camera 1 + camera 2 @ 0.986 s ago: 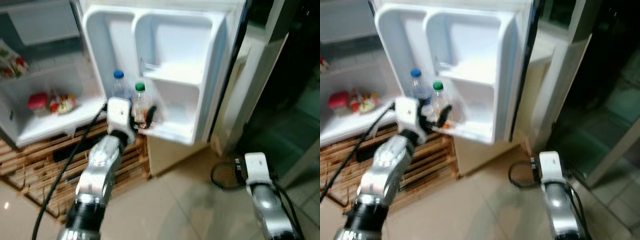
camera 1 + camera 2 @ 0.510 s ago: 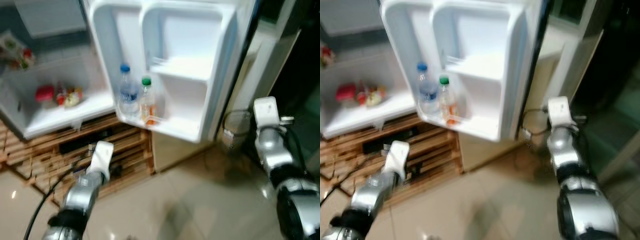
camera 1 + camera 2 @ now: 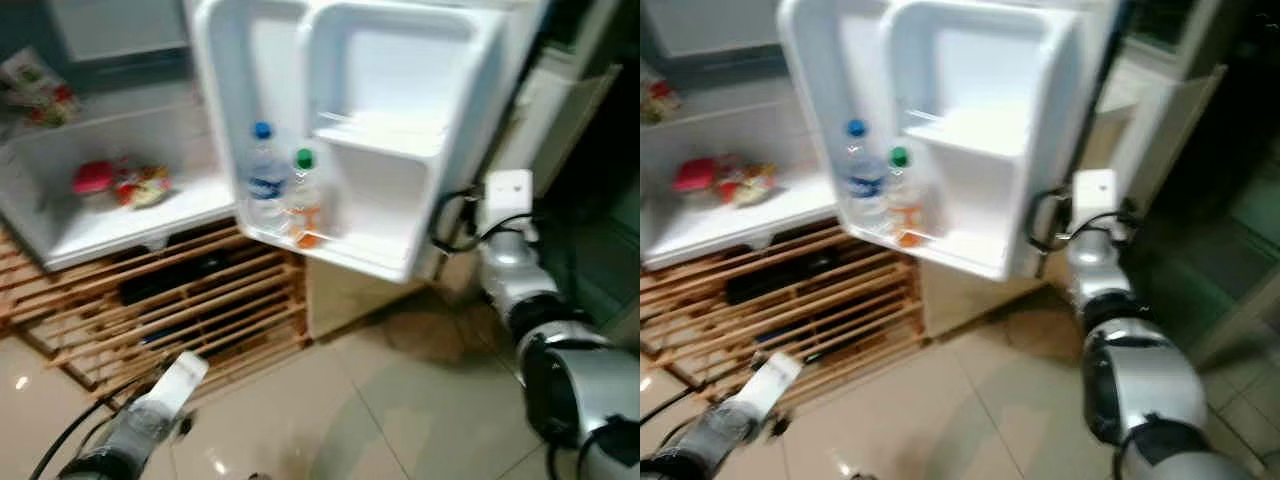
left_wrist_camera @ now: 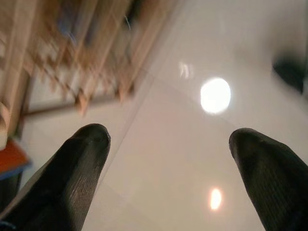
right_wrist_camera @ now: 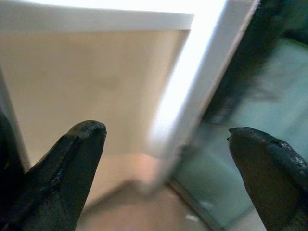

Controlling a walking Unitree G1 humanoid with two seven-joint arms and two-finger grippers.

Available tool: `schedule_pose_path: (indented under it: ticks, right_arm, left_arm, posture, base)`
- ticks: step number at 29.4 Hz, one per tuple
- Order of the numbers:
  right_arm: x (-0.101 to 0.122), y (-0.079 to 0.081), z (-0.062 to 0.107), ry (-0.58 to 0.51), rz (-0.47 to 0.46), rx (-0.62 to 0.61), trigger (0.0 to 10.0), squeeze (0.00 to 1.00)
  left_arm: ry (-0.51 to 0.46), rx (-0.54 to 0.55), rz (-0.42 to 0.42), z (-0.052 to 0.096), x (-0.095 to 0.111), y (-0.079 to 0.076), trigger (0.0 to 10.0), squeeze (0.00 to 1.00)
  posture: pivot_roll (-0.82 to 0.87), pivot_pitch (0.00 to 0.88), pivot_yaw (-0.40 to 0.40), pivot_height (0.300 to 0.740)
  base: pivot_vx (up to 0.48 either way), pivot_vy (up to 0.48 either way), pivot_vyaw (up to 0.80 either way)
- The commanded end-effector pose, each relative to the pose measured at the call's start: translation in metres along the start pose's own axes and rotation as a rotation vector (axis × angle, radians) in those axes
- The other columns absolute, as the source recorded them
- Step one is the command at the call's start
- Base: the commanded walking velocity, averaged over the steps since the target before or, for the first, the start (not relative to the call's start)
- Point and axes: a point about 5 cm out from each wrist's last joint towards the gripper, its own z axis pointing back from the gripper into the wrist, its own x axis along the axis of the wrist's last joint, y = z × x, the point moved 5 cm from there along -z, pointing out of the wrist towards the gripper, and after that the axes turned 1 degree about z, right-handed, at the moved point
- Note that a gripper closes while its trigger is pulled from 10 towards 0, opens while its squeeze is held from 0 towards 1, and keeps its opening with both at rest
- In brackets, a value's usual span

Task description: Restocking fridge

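Two clear plastic bottles (image 3: 282, 195), blue- and green-capped, stand in white fridge door (image 3: 400, 130) lower rack. Right pincer (image 5: 166, 137), fingers spread & empty, at door's outer edge; left pincer (image 4: 168, 159) spread, empty, over floor. Stocking looks done; next likely: push door shut.

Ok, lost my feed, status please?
Left gripper open, low over floor. Right gripper open, raised by fridge door edge. Two bottles on door shelf. Nothing in the way.

Two bottles (image 3: 284, 192) stand in the fridge door shelf (image 3: 345, 255).
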Motion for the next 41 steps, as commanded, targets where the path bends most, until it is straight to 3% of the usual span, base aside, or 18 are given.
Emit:
schedule_pose_path:
  ticks: [1,2,3,4,6,7,8,9,13,15,20,21,28,31,32,35,37,41]
  right_arm:
    - [0.043,0.049,0.006,-0.158,-0.031,0.192,10.0,0.0]
    - [0.05,0.091,0.032,-0.193,-0.104,0.421,10.0,0.0]
    - [0.054,0.108,0.052,-0.19,-0.172,0.566,10.0,0.0]
    - [0.054,0.108,0.052,-0.19,-0.172,0.566,10.0,0.0]
    - [0.064,0.131,0.106,-0.175,-0.295,0.908,10.0,0.0]
    - [0.064,0.131,0.106,-0.175,-0.295,0.908,10.0,0.0]
    - [0.067,0.134,0.132,-0.168,-0.339,1.049,10.0,0.0]
    - [0.051,0.117,0.147,-0.115,-0.381,1.131,10.0,0.0]
    - [0.035,0.101,0.142,-0.061,-0.391,1.104,10.0,0.0]
    - [0.031,0.092,0.143,-0.025,-0.438,1.101,10.0,0.0]
    - [0.017,0.093,0.145,0.054,-0.403,1.091,10.0,0.0]
    - [0.004,0.096,0.142,0.111,-0.353,1.074,10.0,0.0]
    - [-0.013,0.093,0.117,0.189,-0.31,0.945,10.0,0.0]
    - [-0.014,0.085,0.096,0.176,-0.256,0.84,10.0,0.0]
    - [-0.01,0.088,0.092,0.164,-0.229,0.835,10.0,0.0]
    - [0.017,0.102,0.094,0.105,-0.213,0.902,10.0,0.0]
    - [0.041,0.106,0.1,0.035,-0.194,0.953,10.0,0.0]
    - [0.016,0.091,0.086,0.103,-0.163,0.851,10.0,0.0]
  left_arm:
    - [0.041,-0.026,0.021,0.001,-0.015,-0.001,10.0,0.0]
    - [0.103,-0.06,0.089,0.003,-0.043,-0.005,10.0,0.0]
    - [0.093,-0.043,0.018,0.005,-0.048,-0.001,10.0,0.0]
    - [0.093,-0.043,0.018,0.005,-0.048,-0.001,10.0,0.0]
    - [0.054,0.012,-0.144,0.007,-0.049,0.012,10.0,0.0]
    - [0.054,0.012,-0.144,0.007,-0.049,0.012,10.0,0.0]
    - [0.044,0.024,-0.188,0.007,-0.049,0.015,10.0,0.0]
    - [-0.025,-0.024,-0.145,0.005,-0.032,0.006,10.0,0.0]
    - [-0.088,-0.073,-0.121,0.003,-0.013,-0.005,10.0,0.0]
    - [-0.199,-0.127,-0.085,0.001,0.024,-0.023,10.0,0.0]
    - [-0.279,-0.183,-0.045,0.003,0.049,-0.041,10.0,0.0]
    - [-0.286,-0.243,-0.028,0.003,0.052,-0.059,10.0,0.0]
    - [-0.232,-0.305,-0.043,0.002,0.033,-0.082,10.0,0.0]
    - [-0.111,-0.286,-0.017,-0.001,0.0,-0.087,10.0,0.0]
    - [0.029,-0.289,-0.098,0.001,-0.036,-0.09,10.0,0.0]
    - [0.233,-0.339,-0.38,0.011,-0.094,-0.089,10.0,0.0]
    - [0.203,-0.334,-0.361,0.008,-0.081,-0.09,10.0,0.0]
    - [0.085,-0.27,-0.303,-0.002,-0.029,-0.088,10.0,0.0]
  posture:
    - [-0.03,0.0,0.066,0.74]
    - [-0.04,0.0,0.078,0.74]
    - [-0.04,0.0,0.086,0.74]
    - [-0.04,0.0,0.086,0.74]
    - [-0.06,0.0,0.089,0.74]
    - [-0.06,0.0,0.089,0.74]
    - [-0.06,0.0,0.091,0.74]
    - [-0.08,0.0,0.1,0.74]
    - [-0.09,0.0,0.1,0.74]
    - [-0.1,0.0,0.083,0.74]
    - [-0.09,0.0,0.064,0.74]
    - [-0.08,0.0,0.042,0.74]
    - [-0.06,0.0,0.008,0.74]
    - [-0.05,0.0,-0.007,0.74]
    - [-0.05,0.0,-0.007,0.74]
    - [-0.05,0.0,-0.023,0.74]
    - [-0.05,0.0,-0.024,0.74]
    - [-0.06,0.0,-0.012,0.74]
  base:
    - [0.0,0.0,0.0]
    - [0.0,0.0,0.0]
    - [0.0,0.0,0.0]
    - [0.0,0.0,0.0]
    - [0.0,0.0,0.0]
    - [0.0,0.0,0.0]
    - [0.0,0.0,0.0]
    - [0.0,0.0,0.0]
    - [0.0,0.0,0.0]
    - [0.0,0.0,0.0]
    - [0.0,0.0,0.0]
    - [0.0,0.0,0.0]
    - [0.0,0.0,0.0]
    - [0.0,0.0,0.0]
    - [0.0,0.0,0.0]
    - [0.0,0.0,0.0]
    - [0.0,0.0,0.0]
    - [0.0,0.0,0.0]
